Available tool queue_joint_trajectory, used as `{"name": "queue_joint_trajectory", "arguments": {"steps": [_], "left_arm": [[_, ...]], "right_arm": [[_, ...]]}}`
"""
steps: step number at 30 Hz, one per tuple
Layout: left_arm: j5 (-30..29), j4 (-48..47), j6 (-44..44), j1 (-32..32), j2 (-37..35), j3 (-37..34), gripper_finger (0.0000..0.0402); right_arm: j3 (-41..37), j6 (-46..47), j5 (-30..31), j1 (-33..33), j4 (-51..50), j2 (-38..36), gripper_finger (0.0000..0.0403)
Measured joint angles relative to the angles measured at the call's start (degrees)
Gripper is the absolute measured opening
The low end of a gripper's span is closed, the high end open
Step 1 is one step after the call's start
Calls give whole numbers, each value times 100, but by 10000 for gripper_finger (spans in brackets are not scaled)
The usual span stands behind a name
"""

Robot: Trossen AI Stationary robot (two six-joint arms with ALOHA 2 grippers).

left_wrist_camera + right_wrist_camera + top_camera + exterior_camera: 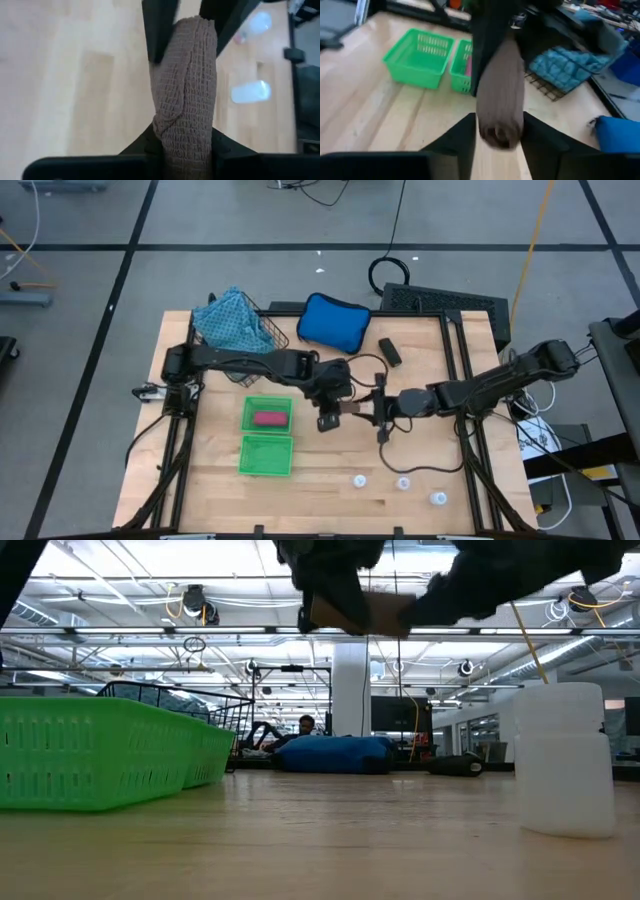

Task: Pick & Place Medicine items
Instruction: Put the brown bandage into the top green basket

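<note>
Brown and finely ribbed, the brown roll (186, 90) filled the left wrist view, clenched at its near end between the left pincer's fingers (227, 147) while a second pair of dark fingers gripped its far end; two white bottles (251, 91) lay blurred on the worktop (75, 90) beyond.

From the right wrist, the same roll (500, 100) sat between the right pincer's fingers (540, 135), with two green baskets (420, 57) and a blue cloth (570, 65) on a wire rack behind.

Overhead, the left pincer (335, 415) and right pincer (385, 412) met mid-worktop, both holding the roll (356, 411) aloft: seemingly a handover. Done well, one pincer should loosen only once the other's hold is firm, then draw straight back. A pink item (268, 419) already lay in the upper basket (266, 402); a black item (390, 351) waited beside the blue pouch (333, 321).

At worktop level, the nearest white bottle (562, 760) stood upright at right, baskets (90, 755) at left; nothing blocked the path between.
</note>
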Motion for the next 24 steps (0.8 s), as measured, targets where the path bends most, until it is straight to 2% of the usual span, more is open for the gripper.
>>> {"name": "queue_joint_trajectory", "arguments": {"steps": [5,9,12,17,24], "left_arm": [[-512,-299,328,-279,-844,-223,60],[-824,-345,587,-598,-1580,-994,60],[-856,-133,403,-681,-2180,-1698,60],[-1401,-223,204,-722,-2836,-3014,60],[-1401,330,421,-614,-3048,-4469,60]], "right_arm": [[-30,461,-235,22,-829,-787,185],[-130,691,-153,11,-1004,-1270,203],[-328,692,-149,14,-1028,-1438,205],[-609,486,-134,9,-567,-1550,197],[-650,314,-131,11,-318,-1550,189]]}}
